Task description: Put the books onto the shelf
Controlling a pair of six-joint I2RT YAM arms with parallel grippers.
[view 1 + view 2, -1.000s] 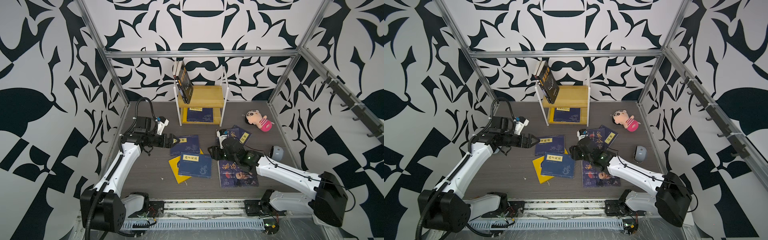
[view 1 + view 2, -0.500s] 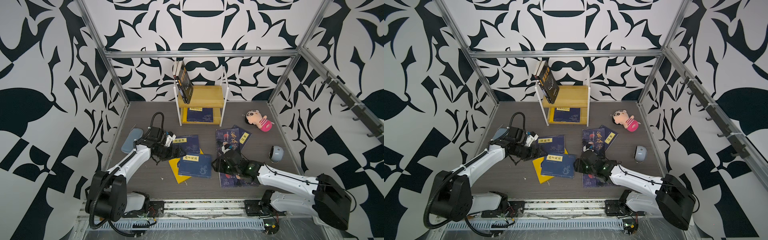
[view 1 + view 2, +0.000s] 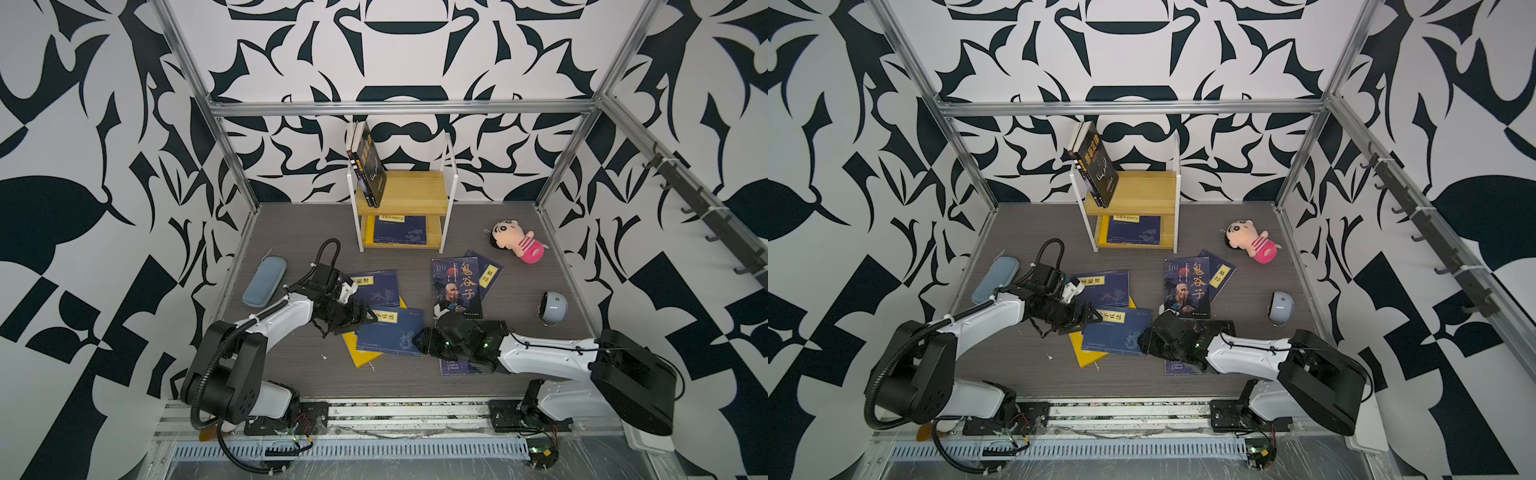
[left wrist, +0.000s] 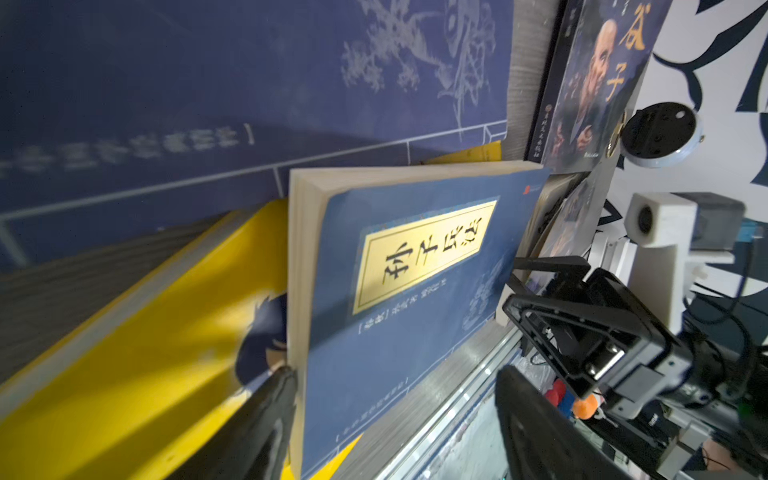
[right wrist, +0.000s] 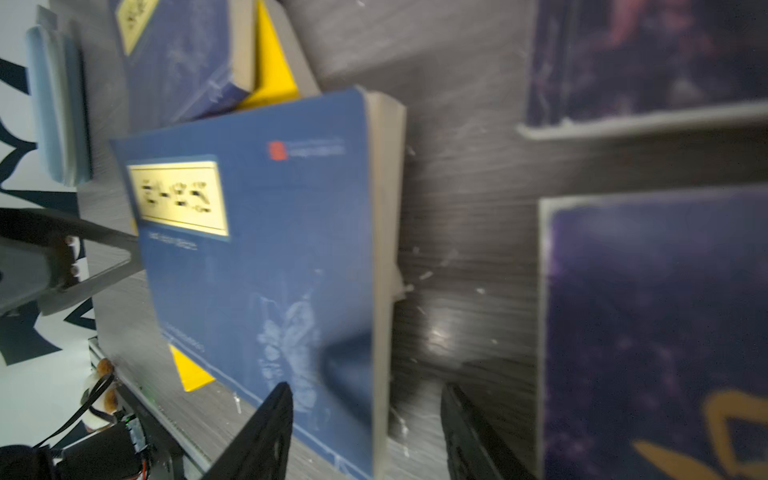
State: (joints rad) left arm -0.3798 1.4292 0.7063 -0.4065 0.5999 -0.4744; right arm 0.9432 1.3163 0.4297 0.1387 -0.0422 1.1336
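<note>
A navy book with a yellow label [image 3: 390, 332] lies at the floor's centre on a yellow book [image 3: 353, 353]. My left gripper [image 3: 368, 313] is open at its left edge; in the left wrist view one finger [image 4: 266, 415] touches the page edge. My right gripper [image 3: 419, 340] is open around its right edge, with one finger [image 5: 257, 432] over the cover. The shelf [image 3: 415, 191] at the back holds leaning black books [image 3: 370, 166] on top and a navy book [image 3: 399, 228] below. More books lie loose: a navy one [image 3: 378, 286] and an old-man portrait [image 3: 457, 286].
A pink-striped plush doll [image 3: 515, 243] lies right of the shelf. A grey pouch [image 3: 264, 280] sits by the left wall and a round pale-blue object [image 3: 552, 307] by the right wall. Another dark book [image 3: 457, 368] lies under my right arm.
My left gripper has moved down and right to the centre navy book, its jaws narrowing. My right gripper has moved down to that book's right edge.
</note>
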